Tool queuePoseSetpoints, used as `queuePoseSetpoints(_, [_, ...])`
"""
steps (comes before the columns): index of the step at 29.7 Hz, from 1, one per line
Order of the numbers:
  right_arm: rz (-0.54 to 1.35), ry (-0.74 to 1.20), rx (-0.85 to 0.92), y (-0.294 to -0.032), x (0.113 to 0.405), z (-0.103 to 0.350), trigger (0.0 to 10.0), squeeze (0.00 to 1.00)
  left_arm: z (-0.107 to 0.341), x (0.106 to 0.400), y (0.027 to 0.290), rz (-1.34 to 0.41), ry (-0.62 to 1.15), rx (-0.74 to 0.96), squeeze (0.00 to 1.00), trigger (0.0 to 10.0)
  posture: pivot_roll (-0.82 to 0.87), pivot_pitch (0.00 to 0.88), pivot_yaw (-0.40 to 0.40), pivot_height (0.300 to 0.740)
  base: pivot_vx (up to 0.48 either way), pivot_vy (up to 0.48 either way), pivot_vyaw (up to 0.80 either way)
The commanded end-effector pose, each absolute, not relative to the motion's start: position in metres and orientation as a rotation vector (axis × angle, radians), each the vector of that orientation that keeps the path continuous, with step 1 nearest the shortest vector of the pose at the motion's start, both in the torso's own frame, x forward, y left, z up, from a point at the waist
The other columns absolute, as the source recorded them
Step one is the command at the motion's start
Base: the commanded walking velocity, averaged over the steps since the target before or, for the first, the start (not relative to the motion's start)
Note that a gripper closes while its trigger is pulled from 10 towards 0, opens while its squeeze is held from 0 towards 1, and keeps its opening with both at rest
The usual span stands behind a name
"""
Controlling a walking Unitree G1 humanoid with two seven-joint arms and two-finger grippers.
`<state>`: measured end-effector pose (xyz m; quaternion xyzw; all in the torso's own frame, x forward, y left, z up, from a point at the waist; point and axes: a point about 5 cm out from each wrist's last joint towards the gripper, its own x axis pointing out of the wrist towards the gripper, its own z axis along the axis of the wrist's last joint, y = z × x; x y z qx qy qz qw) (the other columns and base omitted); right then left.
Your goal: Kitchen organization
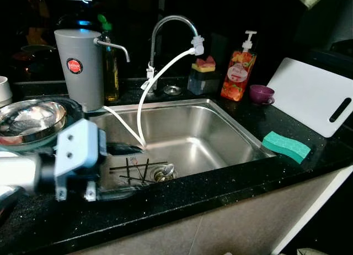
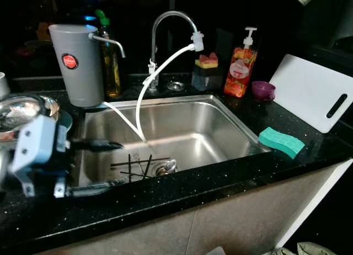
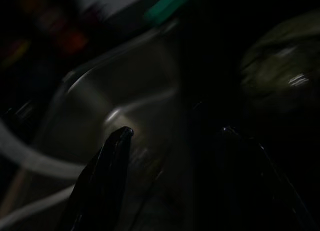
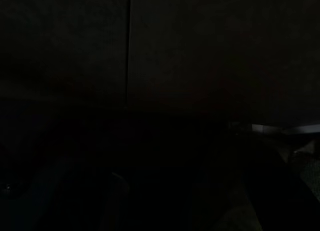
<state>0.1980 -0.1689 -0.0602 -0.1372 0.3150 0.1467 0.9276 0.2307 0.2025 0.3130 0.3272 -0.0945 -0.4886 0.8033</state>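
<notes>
Your left gripper (image 1: 124, 172) is the nearest thing to you: its grey wrist block sits over the black counter's (image 1: 182, 202) front edge, and its two black fingers reach out over the left part of the sink (image 1: 220, 142). They're spread, one above the other in the head views, with nothing between them. That reads as a hand readied for a reach, not a hold.

Just which item you're after isn't settled by the task, but judging from the aim, the likeliest are the thin dark sticks (image 1: 138, 169), maybe chopsticks, lying crossed on the basin floor beside the drain (image 1: 164, 172). They lie flat on steel, so you'd probably need a low, narrow pinch.

A white hose (image 1: 144, 100) hangs from the tap (image 1: 171, 31) into the basin and ends just past your fingers; it could snag as you go in.

Steel bowls (image 1: 30, 120) rest on the counter to the left of the sink, close behind your wrist, so mind the arm on any swing back.

A grey canister (image 1: 80, 67) and a bottle (image 1: 111, 67) stand behind them. Further right along the back are a sponge holder (image 1: 203, 75), a soap pump (image 1: 238, 67) and a small purple cup (image 1: 261, 93), all kept within reach of the tap. The white cutting board (image 1: 311, 95) leans at the right, likely to dry, and a green sponge (image 1: 285, 146) rests on the sink's right corner.

Your right wrist view is too dark to judge that hand.
</notes>
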Motion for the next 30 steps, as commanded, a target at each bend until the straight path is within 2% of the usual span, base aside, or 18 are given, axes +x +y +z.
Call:
queuePoseSetpoints(1, [0.29,0.668,-0.279,-0.171,0.193,-0.064,10.0,0.0,0.317,0.232,0.213,-1.009,-0.174,0.773,0.0,10.0,0.13,0.064,-0.091,0.74,0.0,0.0,0.0])
queuePoseSetpoints(4, [0.291,0.671,-0.278,-0.17,0.193,-0.064,10.0,0.0,0.322,0.234,0.225,-0.964,-0.147,0.812,0.0,10.0,0.15,0.065,-0.088,0.74,0.0,0.0,0.0])
queuePoseSetpoints(6, [0.294,0.675,-0.278,-0.168,0.193,-0.065,10.0,0.0,0.331,0.24,0.248,-0.869,-0.078,0.887,0.0,10.0,0.16,0.066,-0.085,0.74,0.0,0.0,0.0])
queuePoseSetpoints(7, [0.294,0.675,-0.278,-0.168,0.193,-0.065,10.0,0.0,0.331,0.24,0.248,-0.869,-0.078,0.887,0.0,10.0,0.16,0.066,-0.085,0.74,0.0,0.0,0.0])
queuePoseSetpoints(8, [0.294,0.675,-0.277,-0.168,0.195,-0.064,10.0,0.0,0.343,0.248,0.272,-0.729,-0.039,0.972,0.0,10.0,0.16,0.066,-0.085,0.74,0.0,0.0,0.0])
queuePoseSetpoints(10, [0.292,0.675,-0.277,-0.168,0.196,-0.064,10.0,0.0,0.352,0.254,0.289,-0.621,-0.019,1.015,0.0,10.0,0.17,0.066,-0.082,0.74,0.0,0.0,0.0])
queuePoseSetpoints(12, [0.291,0.675,-0.276,-0.168,0.197,-0.064,10.0,0.0,0.354,0.255,0.296,-0.595,-0.009,1.013,0.0,10.0,0.17,0.066,-0.081,0.74,0.0,0.0,0.0])
queuePoseSetpoints(15, [0.286,0.676,-0.274,-0.168,0.196,-0.064,10.0,0.0,0.359,0.259,0.323,-0.541,0.047,0.938,0.0,10.0,0.17,0.07,-0.074,0.74,0.0,0.0,0.0])
queuePoseSetpoints(19, [0.281,0.676,-0.272,-0.169,0.195,-0.065,10.0,0.0,0.36,0.257,0.331,-0.567,0.062,0.875,0.01,10.0,0.16,0.07,-0.069,0.74,0.0,0.0,0.0])
queuePoseSetpoints(20, [0.274,0.678,-0.269,-0.17,0.193,-0.065,10.0,0.0,0.358,0.253,0.338,-0.587,0.087,0.849,0.29,10.0,0.16,0.074,-0.055,0.74,0.0,0.0,0.0])
queuePoseSetpoints(22, [0.27,0.681,-0.267,-0.171,0.192,-0.066,10.0,0.0,0.357,0.249,0.345,-0.599,0.115,0.84,0.29,10.0,0.16,0.074,-0.055,0.74,0.0,0.0,0.0])
queuePoseSetpoints(23, [0.269,0.682,-0.267,-0.171,0.191,-0.066,10.0,0.0,0.357,0.249,0.347,-0.602,0.12,0.841,0.35,10.0,0.16,0.074,-0.055,0.74,0.0,0.0,0.0])
queuePoseSetpoints(24, [0.26,0.685,-0.261,-0.17,0.19,-0.067,10.0,0.0,0.358,0.245,0.352,-0.583,0.119,0.83,0.99,10.0,0.17,0.075,-0.037,0.74,0.0,0.0,0.0])
queuePoseSetpoints(30, [0.25,0.713,-0.234,-0.165,0.184,-0.072,10.0,0.0,0.355,0.22,0.368,-0.561,0.127,0.744,1.0,10.0,0.21,0.086,-0.051,0.74,0.0,0.0,0.0])
